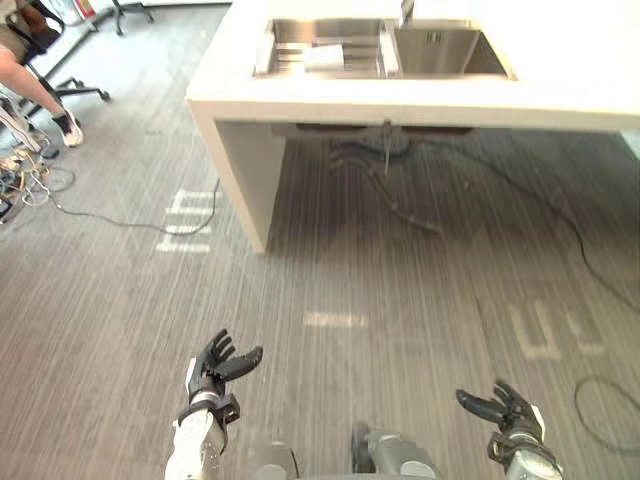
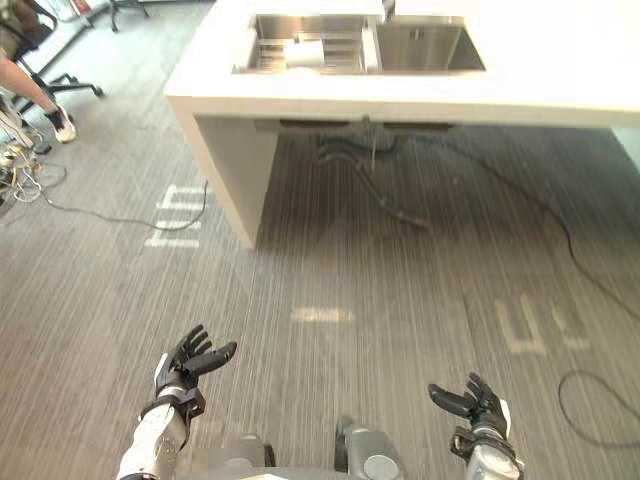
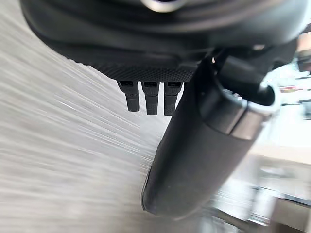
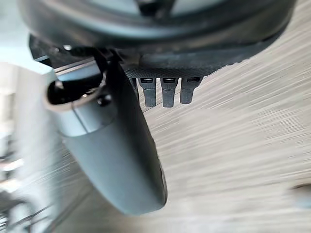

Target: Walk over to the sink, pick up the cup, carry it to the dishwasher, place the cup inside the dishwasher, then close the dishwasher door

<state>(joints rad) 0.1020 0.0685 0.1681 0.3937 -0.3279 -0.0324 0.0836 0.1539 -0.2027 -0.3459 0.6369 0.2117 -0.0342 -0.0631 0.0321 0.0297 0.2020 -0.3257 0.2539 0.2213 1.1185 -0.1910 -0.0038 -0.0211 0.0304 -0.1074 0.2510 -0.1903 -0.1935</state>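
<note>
- While both hands hover low over the floor (image 1: 380,300), the worktop (image 1: 560,95) stands well ahead of them at the far side of the scene.
- Left hand (image 1: 222,365): wide open, fingers spread and pointing forward, holding nothing. Its wrist view confirms straight fingers (image 3: 151,99) and an extended thumb (image 3: 194,160), with bare floor past them.
- Right hand (image 1: 505,408): likewise wide open and holding nothing, fingers spread toward the left. Its wrist view shows straight fingers (image 4: 167,92) and an outstretched thumb (image 4: 121,165) over the floor.
- Both hands are well apart from each other and from the worktop.
- Sink (image 1: 388,50): a steel double unit set into the white worktop, with a tap (image 1: 407,10) behind the divider.
- Cup (image 1: 323,57): a pale object lying in the left basin (image 1: 280,45), around that basin's middle, clear of the divider. Whether it stands upright or lies on its side cannot be told.
- Right basin (image 1: 450,50): looks deeper, with plain steel walls.
- Under the sink, dark hoses (image 1: 395,195) hang down and trail onto the floor.
- Floor: grey with fine stripes, with pale marks (image 1: 185,220) just left of the worktop's end panel.
- Far left: a person's leg (image 1: 25,80) and shoe (image 1: 68,128) beside an office chair (image 1: 45,35), with a tangle of cables (image 1: 30,180) on the floor nearby.
</note>
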